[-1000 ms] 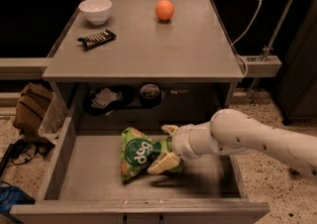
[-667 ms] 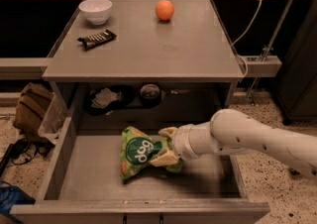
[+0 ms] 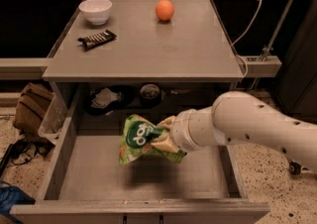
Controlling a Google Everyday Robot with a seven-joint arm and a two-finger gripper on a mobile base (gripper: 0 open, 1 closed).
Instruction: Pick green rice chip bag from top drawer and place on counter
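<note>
The green rice chip bag [image 3: 140,140] hangs in the air above the floor of the open top drawer [image 3: 99,176], with its shadow on the drawer bottom below it. My gripper [image 3: 166,136] reaches in from the right on a thick white arm and is shut on the bag's right side. The bag hides little of the fingers. The grey counter [image 3: 163,44] lies behind and above the drawer.
On the counter stand a white bowl [image 3: 95,10] at the back left, an orange [image 3: 165,10] at the back middle, and a dark candy bar wrapper [image 3: 96,39] on the left. A shelf with dark objects [image 3: 148,91] sits under the counter. A brown bag [image 3: 32,109] lies on the floor at left.
The bag has been lifted off the drawer bottom and now hangs above it in my gripper. My arm has risen and moved slightly left.
</note>
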